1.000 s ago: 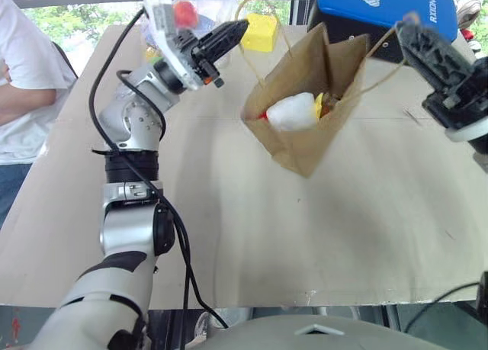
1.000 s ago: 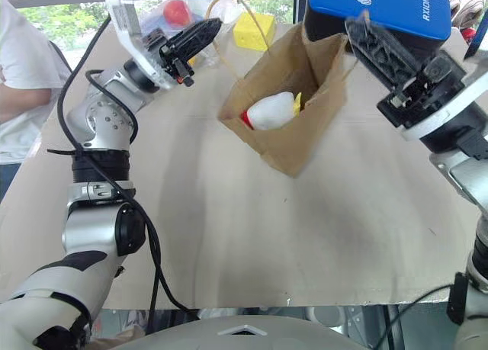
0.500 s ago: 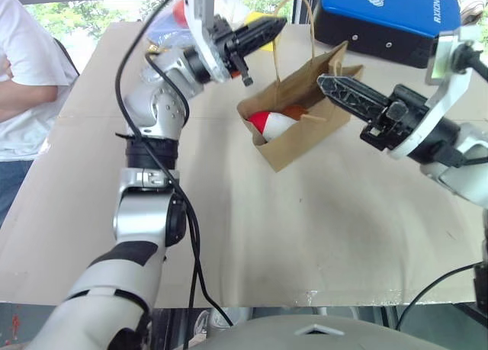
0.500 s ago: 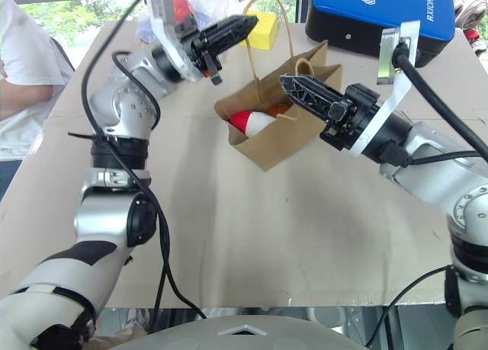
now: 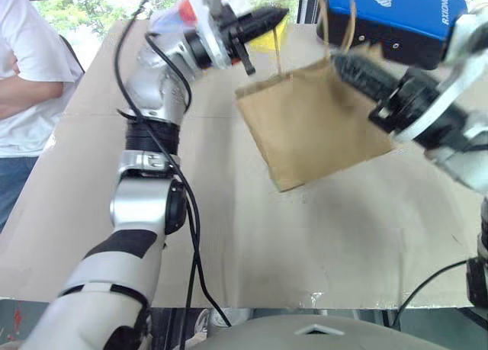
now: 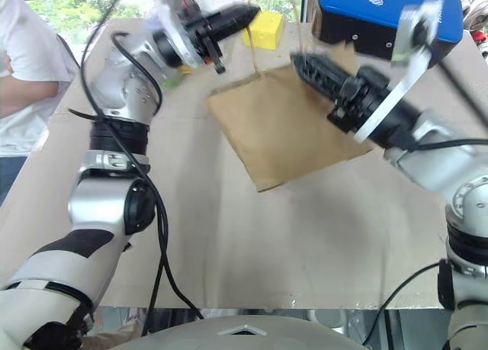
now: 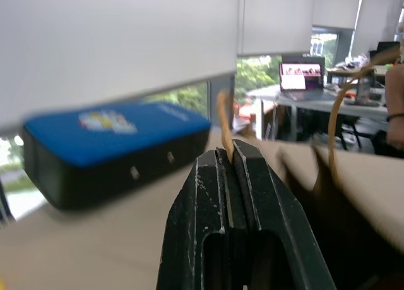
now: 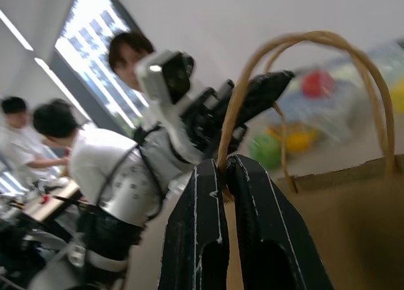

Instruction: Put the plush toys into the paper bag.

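Observation:
The paper bag [image 5: 320, 125] hangs above the table by its two cord handles, its flat brown side facing me and its mouth turned away. My left gripper [image 5: 280, 14] is shut on one handle [image 7: 224, 129] at the bag's upper left. At the bag's upper right my right gripper [image 5: 341, 59] is shut on the other handle [image 8: 235, 107]. The right wrist view also takes in the left gripper [image 8: 268, 88] just beyond that loop. The plush toys are hidden.
A blue case [image 5: 389, 14] stands at the table's far right, just behind the bag. A yellow block [image 6: 264, 30] and a clear plastic bag of colourful toys [image 5: 177, 11] lie at the far edge. A person in a white shirt [image 5: 23, 68] sits to the left.
The bag has swung up so its side faces me, and the white and red toy seen in its mouth is now hidden. Both grippers kept their hold; the left one moved right.

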Robot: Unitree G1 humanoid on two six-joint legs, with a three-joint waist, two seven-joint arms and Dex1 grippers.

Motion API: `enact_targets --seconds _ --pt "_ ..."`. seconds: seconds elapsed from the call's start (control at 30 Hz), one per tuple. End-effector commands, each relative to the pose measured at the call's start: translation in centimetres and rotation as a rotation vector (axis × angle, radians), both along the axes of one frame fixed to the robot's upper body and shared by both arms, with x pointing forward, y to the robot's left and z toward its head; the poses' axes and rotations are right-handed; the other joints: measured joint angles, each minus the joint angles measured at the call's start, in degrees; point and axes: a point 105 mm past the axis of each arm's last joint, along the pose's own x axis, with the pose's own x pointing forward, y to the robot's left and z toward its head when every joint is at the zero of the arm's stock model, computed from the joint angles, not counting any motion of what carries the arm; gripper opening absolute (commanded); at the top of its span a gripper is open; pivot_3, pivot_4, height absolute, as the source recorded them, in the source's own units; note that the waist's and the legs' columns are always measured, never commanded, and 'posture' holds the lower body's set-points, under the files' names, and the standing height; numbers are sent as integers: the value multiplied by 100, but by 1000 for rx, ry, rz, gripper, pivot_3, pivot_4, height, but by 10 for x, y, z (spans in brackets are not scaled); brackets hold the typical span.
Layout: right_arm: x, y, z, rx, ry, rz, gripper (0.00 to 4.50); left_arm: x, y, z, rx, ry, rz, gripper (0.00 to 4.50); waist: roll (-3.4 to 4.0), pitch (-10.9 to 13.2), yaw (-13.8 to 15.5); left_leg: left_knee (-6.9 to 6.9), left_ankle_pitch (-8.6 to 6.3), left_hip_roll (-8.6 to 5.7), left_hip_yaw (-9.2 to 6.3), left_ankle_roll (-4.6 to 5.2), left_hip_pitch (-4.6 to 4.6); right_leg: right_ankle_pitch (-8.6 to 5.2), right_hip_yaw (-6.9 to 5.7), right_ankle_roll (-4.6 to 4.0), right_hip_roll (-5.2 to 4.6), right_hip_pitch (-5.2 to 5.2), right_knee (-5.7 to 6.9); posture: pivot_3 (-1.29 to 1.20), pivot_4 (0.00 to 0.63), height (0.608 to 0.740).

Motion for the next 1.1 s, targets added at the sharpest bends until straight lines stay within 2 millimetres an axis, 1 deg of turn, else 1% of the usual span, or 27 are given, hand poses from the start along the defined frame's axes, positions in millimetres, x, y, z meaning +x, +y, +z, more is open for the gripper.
enact_targets --seconds 0.03,0.13,0.23,0.3,0.4,0.43,0.47,0.5,0.53,0.57,0.6,0.63,0.67,0.7,0.77,0.8,0.87,0.93,1.0,1.03,1.07,1.1 --pt "-7 -6 15 33 -79 -12 125 -11 -18 26 -48 -92 -49 0 -3 5 5 1 0 0 0 0 0 2 1 4 0 0 -1 0 150 740" --pt "-12 -7 18 38 -92 0 125 -8 -17 28 -38 -91 -39 0 -3 4 15 1 0 3 -2 1 2 6 -1 11 2 0 -2 0 150 740" --pt "-10 -8 7 -37 -82 -13 125 -6 -15 18 -2 -80 -32 0 -1 3 -34 1 -1 9 3 2 8 7 0 11 7 0 1 0 150 740" --pt "-12 -7 1 -84 -86 -12 125 -8 -16 16 3 -84 -41 0 -1 3 -41 0 -6 14 3 11 10 6 0 11 11 0 2 0 150 740" --pt "-11 -9 2 -100 -107 -34 125 -11 -15 24 -19 -122 -52 0 -1 3 -47 0 -7 14 5 12 9 6 2 11 11 0 1 0 150 740" --pt "-14 -8 3 -110 -126 -18 125 -12 -14 30 -39 -122 -60 0 -1 3 -46 1 -6 14 4 10 9 7 3 11 11 0 1 0 150 740" --pt "-17 -8 3 -147 -153 -6 631 -14 -12 34 -51 -114 -76 0 -1 3 -46 1 -5 14 5 9 9 7 3 11 11 0 1 0 150 740" --pt "-21 -9 1 -191 -166 7 915 -16 -10 35 -47 -111 -85 0 -1 3 -47 1 -6 14 4 9 9 7 2 11 11 0 1 0 150 740" --pt "-28 -10 -7 -276 -177 29 1404 -20 -5 32 -29 -86 -112 343 -1 3 -47 1 -6 14 3 10 9 7 1 11 12 0 1 0 150 740" --pt "-33 -12 -13 -343 -179 40 1637 -23 0 27 -16 -64 -129 549 -1 4 -39 1 -6 14 3 10 9 7 1 11 12 0 2 0 150 740" --pt "-37 -14 -18 -392 -183 44 2122 -26 4 24 -13 -42 -137 766 -1 3 -43 1 -6 14 1 10 6 6 0 11 12 0 0 0 150 740" --pt "-41 -18 -21 -428 -182 46 2510 -27 11 22 -13 -16 -132 1202 -1 3 -44 0 -7 14 -3 11 7 6 -2 11 12 0 2 0 150 740" --pt "-44 -21 -22 -450 -189 48 2696 -29 17 21 -19 3 -125 1486 -1 3 -50 0 -6 14 -3 10 7 6 -2 11 12 0 1 0 150 740" --pt "-49 -23 -23 -466 -198 55 2725 -31 23 20 -26 26 -124 1990 -1 3 -65 -1 -6 16 -2 10 8 6 1 12 11 0 1 0 150 740" --pt "-59 -32 -22 -488 -203 64 2725 -39 40 16 -37 86 -129 2952 -1 3 -66 -1 -8 18 0 13 9 6 3 12 12 1 1 0 150 740" --pt "-63 -36 -22 -503 -201 63 2725 -44 48 13 -32 111 -131 3548 -1 3 -76 0 -12 19 -1 21 9 6 3 12 12 1 2 0 150 740" --pt "-68 -44 -24 -535 -192 55 2725 -56 60 4 -8 148 -153 4472 -1 3 -88 1 -13 23 2 22 14 6 7 12 16 2 4 0 150 740" --pt "-74 -49 -30 -571 -163 70 2725 -75 70 -7 12 190 -222 4472 -1 3 -84 1 -13 23 3 21 17 6 7 12 16 3 4 0 150 740" --pt "-81 -44 -42 -608 -133 137 2208 -88 78 -21 47 239 -257 4500 0 3 -83 1 -12 24 3 19 22 6 9 12 16 8 5 0 150 740" --pt "-82 -38 -48 -619 -127 174 1714 -92 81 -29 79 253 -268 4500 0 3 -79 1 -4 25 6 4 23 5 10 11 16 8 3 0 150 740" --pt "-83 -35 -52 -625 -124 197 1370 -95 82 -35 101 262 -277 4500 -1 3 -67 2 -3 24 6 3 23 5 10 11 15 8 4 0 150 740" --pt "-80 -28 -63 -651 -122 227 1019 -98 82 -44 129 270 -294 4500 -1 3 -62 2 -4 24 5 5 23 5 9 11 16 11 2 0 150 740"
